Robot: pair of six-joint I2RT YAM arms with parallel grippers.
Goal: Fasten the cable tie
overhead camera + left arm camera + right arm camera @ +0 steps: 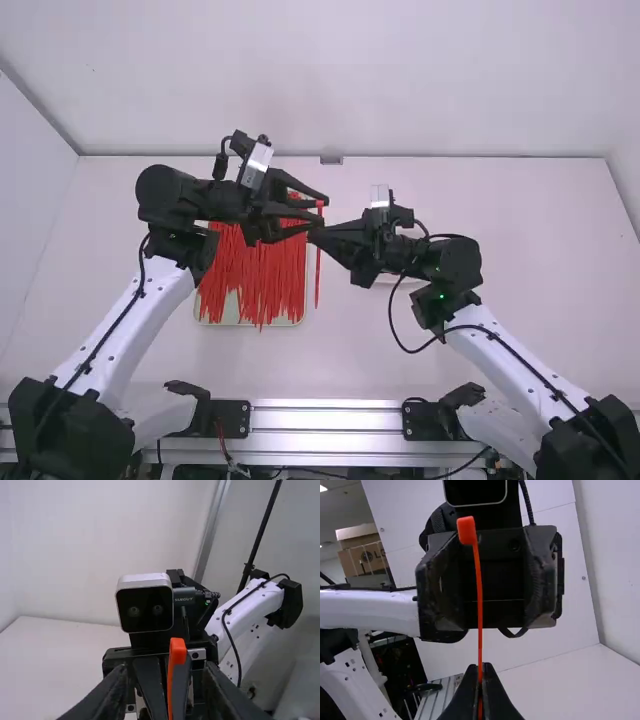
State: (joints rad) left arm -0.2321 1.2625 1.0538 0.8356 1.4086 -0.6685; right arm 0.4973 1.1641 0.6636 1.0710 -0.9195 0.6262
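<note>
Red cable tie (479,605): unfastened, strap straight.
It is held upright above the table, square head uppermost and tail hung down. The strap is pinched below the head by the closed right gripper (480,675).

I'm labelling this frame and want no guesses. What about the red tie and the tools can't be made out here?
1. Whether the red plastic cable tie touches the open left tool: right wrist view gives no depth, high view too small.
2. The tie below the shut right tool: right wrist view, cut by the bottom edge.
3. The far end of the heap of red ties: high view, hidden by the left arm.
</note>
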